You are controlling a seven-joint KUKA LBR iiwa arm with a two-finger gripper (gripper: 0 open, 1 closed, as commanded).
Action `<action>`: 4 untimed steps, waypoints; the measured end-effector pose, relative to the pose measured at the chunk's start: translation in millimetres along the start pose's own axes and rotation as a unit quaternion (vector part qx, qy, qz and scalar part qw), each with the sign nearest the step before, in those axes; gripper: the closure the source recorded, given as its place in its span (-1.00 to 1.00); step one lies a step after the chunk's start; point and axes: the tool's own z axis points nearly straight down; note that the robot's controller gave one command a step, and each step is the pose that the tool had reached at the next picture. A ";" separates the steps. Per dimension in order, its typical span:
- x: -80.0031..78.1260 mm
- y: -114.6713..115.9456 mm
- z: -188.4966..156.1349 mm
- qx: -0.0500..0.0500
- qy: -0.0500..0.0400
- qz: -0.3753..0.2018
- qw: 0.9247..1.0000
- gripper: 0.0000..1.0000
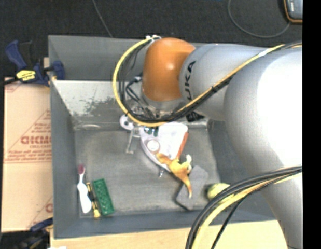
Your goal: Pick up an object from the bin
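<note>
The gripper (145,153) has its fingers spread, with a white-and-orange packet (169,138) between them and a yellow dinosaur (180,169) just beside.

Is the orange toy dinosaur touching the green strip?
Apart. The camera view shows bare bin floor between the orange toy dinosaur and the green strip.

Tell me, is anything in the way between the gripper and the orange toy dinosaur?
A white and orange thing lies beside the gripper, against the orange toy dinosaur at its upper end. Nothing lies on top of the dinosaur, which rests partly on a grey pad.
</note>
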 end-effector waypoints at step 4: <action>-12.7 -11.1 32.1 -0.006 -0.011 0.101 0.995 1.00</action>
